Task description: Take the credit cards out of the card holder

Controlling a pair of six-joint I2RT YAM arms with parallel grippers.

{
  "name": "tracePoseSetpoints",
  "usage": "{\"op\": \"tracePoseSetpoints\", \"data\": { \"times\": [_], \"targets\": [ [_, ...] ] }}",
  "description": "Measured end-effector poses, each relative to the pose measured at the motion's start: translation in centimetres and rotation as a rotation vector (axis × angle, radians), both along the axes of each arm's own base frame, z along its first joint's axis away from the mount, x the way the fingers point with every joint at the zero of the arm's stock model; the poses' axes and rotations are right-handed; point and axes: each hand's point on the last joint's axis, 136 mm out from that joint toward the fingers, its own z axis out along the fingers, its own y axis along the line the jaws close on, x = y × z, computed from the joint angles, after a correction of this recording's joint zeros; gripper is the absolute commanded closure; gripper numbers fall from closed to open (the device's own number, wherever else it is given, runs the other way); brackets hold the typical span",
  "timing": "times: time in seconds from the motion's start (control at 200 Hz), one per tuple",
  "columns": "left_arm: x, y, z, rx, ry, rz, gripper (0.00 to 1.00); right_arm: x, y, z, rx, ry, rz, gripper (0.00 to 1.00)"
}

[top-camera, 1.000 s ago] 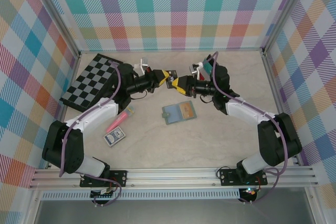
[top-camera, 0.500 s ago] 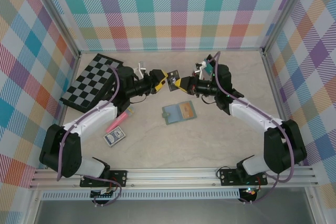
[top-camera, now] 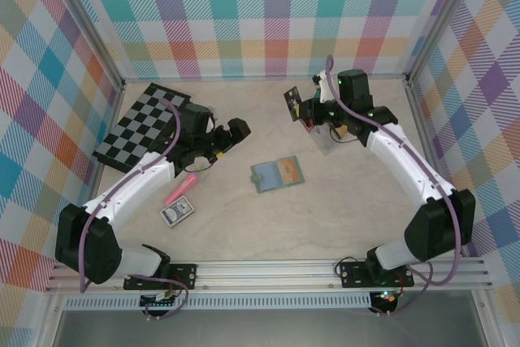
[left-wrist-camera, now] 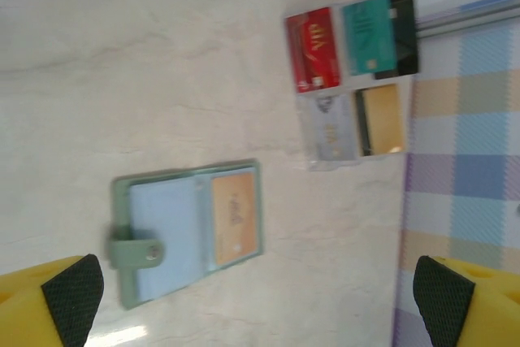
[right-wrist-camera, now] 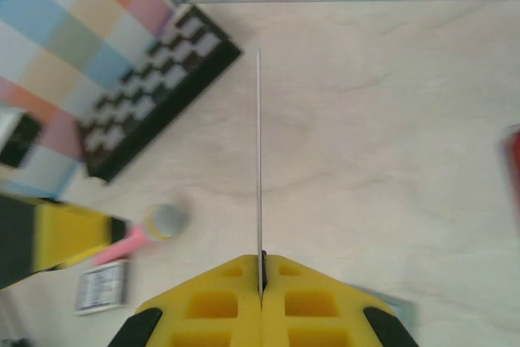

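Credit card [right-wrist-camera: 258,160] clamped edge-on in raised right gripper [right-wrist-camera: 262,272].

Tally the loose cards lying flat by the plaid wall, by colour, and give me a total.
Red card: 1
Teal card: 1
Black card: 1
Gold card: 1
Total: 4, plus a pale grey piece beside the gold one that may be a card or clear plastic.

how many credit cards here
6: red card, teal card, dark card, gold card by the wall; orange card in the card holder; edge-on card in right fingers. A pale piece beside them may be another.
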Motion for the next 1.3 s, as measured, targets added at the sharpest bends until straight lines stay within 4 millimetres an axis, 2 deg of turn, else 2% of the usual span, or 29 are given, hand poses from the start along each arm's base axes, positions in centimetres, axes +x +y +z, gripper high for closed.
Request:
{"op": "tracePoseSetpoints", "data": {
  "times": [0.125,0.29,0.465,0.615,0.79,1.045,1.305],
  "targets": [
    [0.0,1.1,0.0,0.088,-0.009,0.005,0.00,2.9,-3.0,-3.0,-0.166,0.000,-0.032,1.00],
    [0.9,1.2,0.1,0.139,-0.025,-0.008,0.00,6.8,-6.8,-6.0,-0.350,0.015,-0.053,1.00],
    [1.6,1.1,-1.6,0.171,0.006,-0.024,0.00,10.3,-10.4,-6.9,-0.457,0.007,-0.062,1.00],
    [2.0,0.7,-3.2,0.185,0.041,-0.037,0.00,13.3,-12.0,-6.6,-0.491,-0.019,-0.058,1.00],
    [2.8,0.2,-3.5,0.181,0.051,-0.045,0.00,15.5,-12.2,-8.7,-0.514,0.002,-0.027,1.00],
    [3.1,0.0,-3.0,0.173,0.043,-0.049,0.00,16.1,-12.1,-12.8,-0.528,0.086,0.006,1.00],
    [3.2,0.0,-3.4,0.173,0.055,-0.049,0.00,16.0,-12.3,-13.3,-0.568,0.094,0.029,1.00]
  ]
}}
